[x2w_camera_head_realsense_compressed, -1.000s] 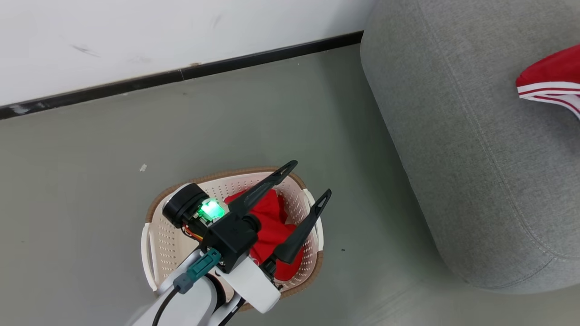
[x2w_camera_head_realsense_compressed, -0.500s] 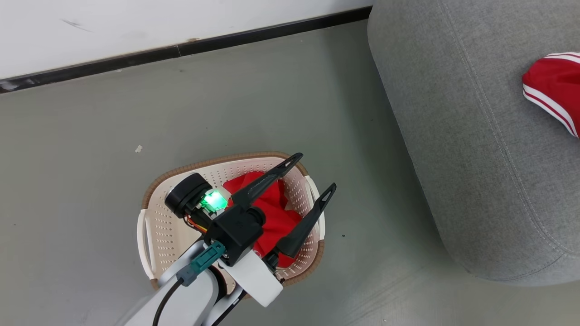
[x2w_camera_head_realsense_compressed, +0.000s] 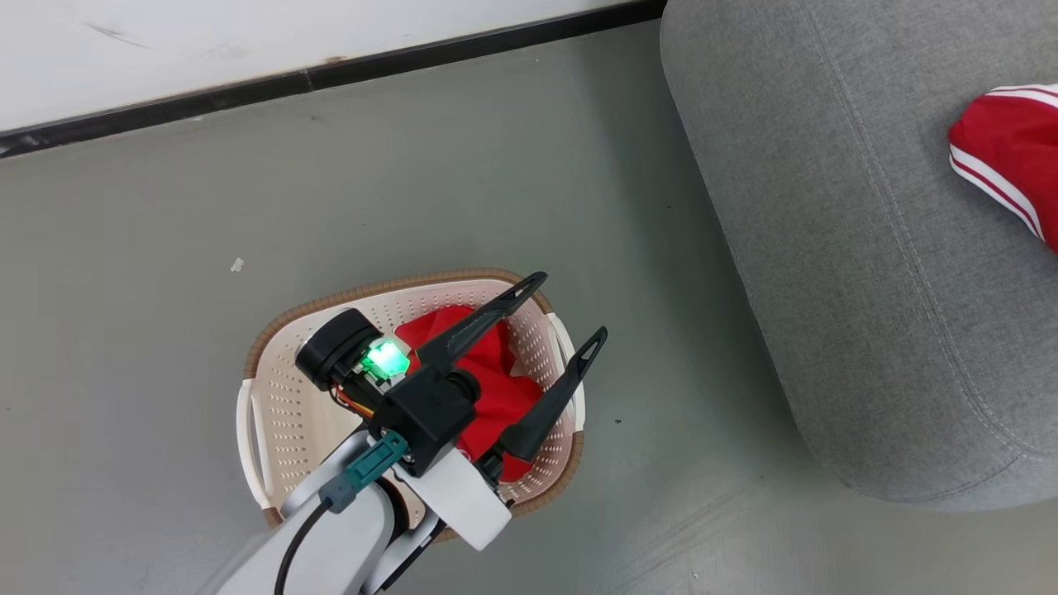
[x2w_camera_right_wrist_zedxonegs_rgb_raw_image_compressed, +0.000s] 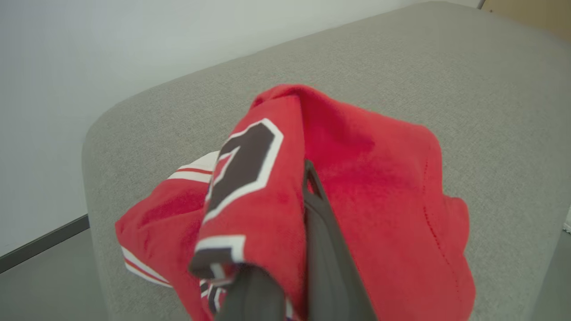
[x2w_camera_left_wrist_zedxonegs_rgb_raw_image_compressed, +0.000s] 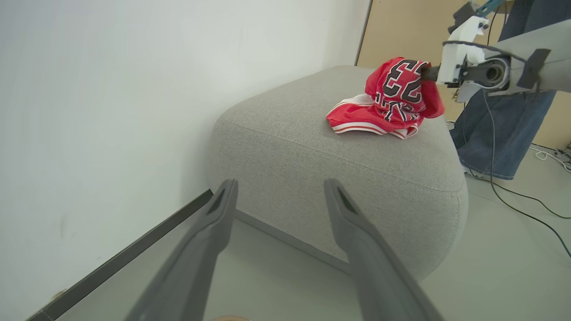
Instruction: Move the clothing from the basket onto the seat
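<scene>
Two red shirts are in play. One shirt (x2w_camera_left_wrist_zedxonegs_rgb_raw_image_compressed: 392,96) lies on top of the sofa (x2w_camera_head_realsense_compressed: 826,248), toward its far side, partly hoisted off the cushion because the right gripper (x2w_camera_right_wrist_zedxonegs_rgb_raw_image_compressed: 308,196) is clamped on a fold of it, with cloth draped over its fingers. The other shirt (x2w_camera_head_realsense_compressed: 488,388) sits bunched in the basket (x2w_camera_head_realsense_compressed: 281,413), on the side nearer the sofa. The basket stands on the floor near the sofa's rounded end, not touching it. The left gripper (x2w_camera_head_realsense_compressed: 569,307) hangs above the basket, short of the sofa, with its jaws wide apart, holding nothing and pointing toward the sofa's end rather than down at the cloth.

The likeliest slip is on the sofa: if the right arm pulls away before its jaws part, or the draped fold catches on a finger, the shirt could be dragged off the sofa's far edge, where a person's legs (x2w_camera_left_wrist_zedxonegs_rgb_raw_image_compressed: 504,133) stand just beside it. At the basket, the left gripper must tilt down first. A finger that hooks the perforated wall or the rim could lift or tip the light basket, and a shallow pinch could drop the shirt on the floor short of the sofa.

The count is two shirts, one basket, one sofa and two grippers.
</scene>
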`<state>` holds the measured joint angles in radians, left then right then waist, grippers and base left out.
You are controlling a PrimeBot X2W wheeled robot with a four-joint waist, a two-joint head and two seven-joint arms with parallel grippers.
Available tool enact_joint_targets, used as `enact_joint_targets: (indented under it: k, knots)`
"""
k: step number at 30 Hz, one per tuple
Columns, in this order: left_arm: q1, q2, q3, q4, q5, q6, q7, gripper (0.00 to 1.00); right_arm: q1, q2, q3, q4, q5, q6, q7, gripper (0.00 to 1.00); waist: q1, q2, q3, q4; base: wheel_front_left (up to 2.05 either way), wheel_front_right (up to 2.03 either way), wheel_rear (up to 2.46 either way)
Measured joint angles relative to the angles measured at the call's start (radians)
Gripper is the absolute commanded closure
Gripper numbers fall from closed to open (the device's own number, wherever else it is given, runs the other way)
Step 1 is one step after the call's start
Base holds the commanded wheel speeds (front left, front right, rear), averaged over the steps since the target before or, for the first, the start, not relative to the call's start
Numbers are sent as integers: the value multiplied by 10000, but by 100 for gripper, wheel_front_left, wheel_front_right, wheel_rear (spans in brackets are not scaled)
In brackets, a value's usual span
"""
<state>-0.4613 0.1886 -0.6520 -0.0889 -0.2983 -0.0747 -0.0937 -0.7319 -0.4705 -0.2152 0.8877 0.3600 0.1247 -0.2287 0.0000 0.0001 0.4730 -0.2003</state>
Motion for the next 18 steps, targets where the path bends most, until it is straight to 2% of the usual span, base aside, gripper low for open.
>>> enact_joint_targets:
  k: [4, 6, 7, 8, 10, 18]
  knots:
    - [-8, 13, 21, 56, 0, 0, -4, 0, 103, 332, 199, 33, 0, 0, -8, 100, 0, 0, 13, -51, 0, 0, 0]
    - [-19, 12, 19, 77, 0, -8, -42, 0, 106, 334, 274, 54, 0, 0, -21, 86, 1, -1, 8, -76, 0, 0, 0]
    - [-26, 10, 21, 82, 0, -31, -44, 0, 106, 343, 299, 50, 2, 0, -75, 75, 0, 0, 2, -88, 0, 0, 0]
    - [-30, 10, 23, 92, 0, -31, -46, 0, 106, 368, 328, 40, 8, 0, -96, 58, 0, 0, -6, -101, 0, 0, 0]
    - [-31, 8, 27, 107, 0, -31, -61, 0, 120, 433, 395, 10, 8, 0, -102, 0, 0, 0, -24, -134, 0, 0, 0]
    - [-32, -36, 69, 261, -67, -31, -236, 0, 497, 460, 984, -240, -23, 0, -123, 0, 0, 0, -101, -339, 0, 0, 0]
